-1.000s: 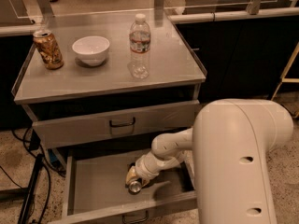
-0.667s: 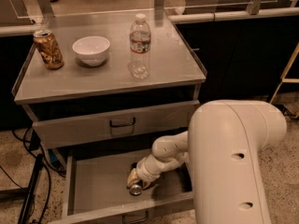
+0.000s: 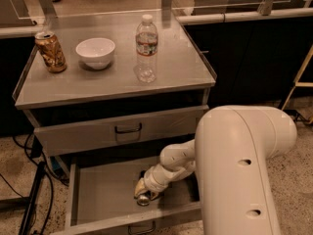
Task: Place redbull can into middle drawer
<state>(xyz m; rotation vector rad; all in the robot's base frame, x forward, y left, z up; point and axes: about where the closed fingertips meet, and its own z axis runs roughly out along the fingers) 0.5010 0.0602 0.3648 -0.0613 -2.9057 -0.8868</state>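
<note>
Redbull can (image 3: 143,199) is down inside the open middle drawer (image 3: 100,197), only its silver round end showing, at the tip of the tool (image 3: 144,192), right-of-centre in the tray and close to the drawer's front edge. Can looks tipped over rather than upright, silver end facing the front; the rest of its body is hidden by the tool. Tool is low inside the drawer, touching or right over the can; cannot tell if it is clamped on the can or apart. Drawer is pulled well out, plain grey inside, small dark handle (image 3: 142,227) at the bottom edge of the front. White arm (image 3: 242,170) fills the lower right, its thinner forearm (image 3: 177,161) reaching left and down into the drawer. Above, the upper drawer front (image 3: 88,136) is closed, dark handle (image 3: 128,129) at centre. On the grey surface (image 3: 181,70) on top: water bottle (image 3: 146,48) upright near the middle, white bowl (image 3: 95,52) to its left, brown-gold can (image 3: 50,51) upright at the far left, all apart from each other. Dark cables (image 3: 33,199) run down the cabinet's left side onto the speckled floor (image 3: 14,168).
</note>
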